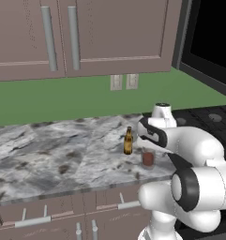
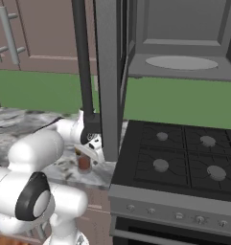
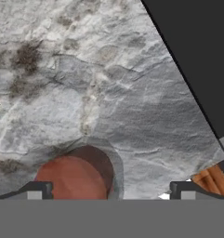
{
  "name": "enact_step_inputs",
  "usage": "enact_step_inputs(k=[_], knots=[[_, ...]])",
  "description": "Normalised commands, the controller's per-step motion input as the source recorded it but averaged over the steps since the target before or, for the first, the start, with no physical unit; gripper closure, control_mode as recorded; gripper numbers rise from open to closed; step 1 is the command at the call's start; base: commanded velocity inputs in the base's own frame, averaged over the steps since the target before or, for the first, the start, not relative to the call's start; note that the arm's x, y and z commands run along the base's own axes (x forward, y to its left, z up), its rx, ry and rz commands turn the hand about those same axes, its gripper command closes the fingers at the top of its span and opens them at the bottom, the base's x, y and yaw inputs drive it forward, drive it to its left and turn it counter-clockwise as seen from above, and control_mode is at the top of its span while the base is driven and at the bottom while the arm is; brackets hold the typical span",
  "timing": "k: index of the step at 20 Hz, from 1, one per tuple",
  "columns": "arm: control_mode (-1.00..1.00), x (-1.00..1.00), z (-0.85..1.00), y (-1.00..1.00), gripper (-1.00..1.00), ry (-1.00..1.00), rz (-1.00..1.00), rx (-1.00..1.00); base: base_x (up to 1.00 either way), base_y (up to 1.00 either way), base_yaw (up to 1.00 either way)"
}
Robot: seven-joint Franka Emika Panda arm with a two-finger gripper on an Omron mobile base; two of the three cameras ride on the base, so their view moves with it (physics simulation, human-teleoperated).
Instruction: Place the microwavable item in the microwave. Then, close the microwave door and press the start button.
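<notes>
Nothing is yet done: the glass cup (image 1: 147, 158) is left on the worktop (image 1: 53, 150) beside the brown bottle (image 1: 128, 141), under spread, empty fingers (image 3: 35, 191); the microwave door (image 2: 109, 76) is seen open.

Showing a rendered home kitchen. Running along the back, a green wall (image 1: 63, 96) carrying two pale outlets (image 1: 124, 81) under mauve-brown upper cabinets (image 1: 86, 33) with long grey bar handles (image 1: 48, 37). Spreading below, a grey-veined marble table (image 1: 53, 150) sitting over matching drawers (image 1: 39, 213) with grey pulls. Standing just beside the table, a black gas stove (image 2: 184, 158) bearing four burners and a row of front knobs (image 2: 198, 219). Hanging above the stove, the microwave (image 2: 184, 43) standing open, exposing its white round turntable (image 2: 181, 62), with the microwave door (image 2: 107, 72) swung out over the table's edge.
</notes>
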Motion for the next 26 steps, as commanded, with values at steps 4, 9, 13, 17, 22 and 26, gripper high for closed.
enact_step_inputs(k=[4,9,13,17,22,26], knots=[[-1.00,0.19,-0.38,0.00,-1.00,0.01,0.00,0.00,0.00,0.00,0.00],[-1.00,0.10,-0.29,0.00,-1.00,0.00,0.00,0.00,0.00,0.00,0.00],[-1.00,-0.30,-0.28,0.00,-1.00,0.00,0.00,0.00,0.00,0.00,0.00],[-1.00,-0.34,-0.47,0.00,1.00,0.00,0.00,0.00,0.00,0.00,0.00],[-1.00,-0.25,-0.39,0.03,1.00,0.00,0.00,0.00,0.00,0.00,0.00],[-1.00,-0.01,-0.24,0.04,1.00,0.00,0.00,0.00,0.00,0.00,0.00]])
